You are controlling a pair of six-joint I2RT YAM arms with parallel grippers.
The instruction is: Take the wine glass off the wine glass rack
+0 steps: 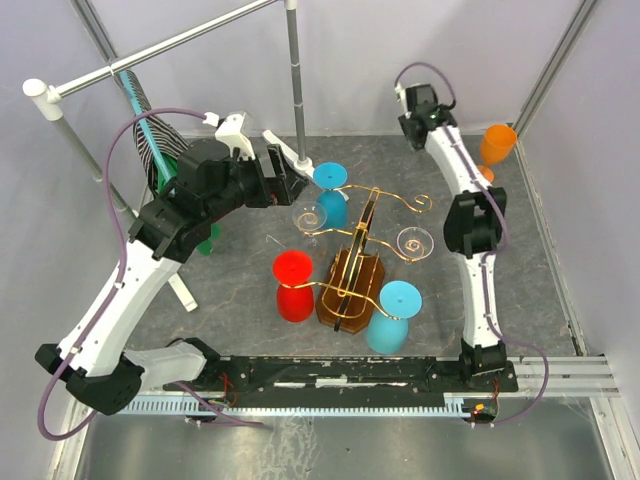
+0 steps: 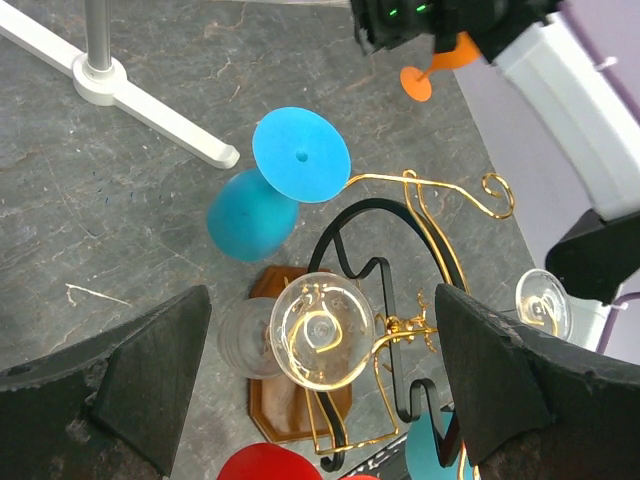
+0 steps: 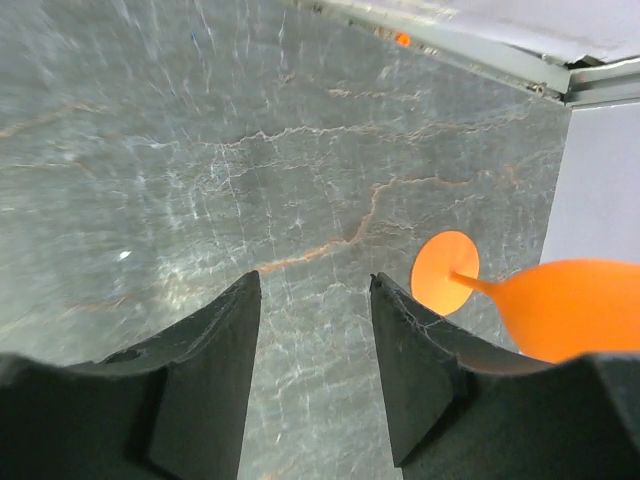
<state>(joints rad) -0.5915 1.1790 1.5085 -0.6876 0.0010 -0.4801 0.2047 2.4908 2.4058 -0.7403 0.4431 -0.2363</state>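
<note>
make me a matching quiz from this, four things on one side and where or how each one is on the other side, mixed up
Things
1. red glass
2. orange glass
3. left gripper
4. right gripper

Places or states
a. open over bare table, the orange glass beside it
b. off the rack, at the far right of the table
c. open, facing a clear glass on the rack
d. upside down at the rack's near left side

Pairs: 1-d, 2-b, 3-c, 4-a
</note>
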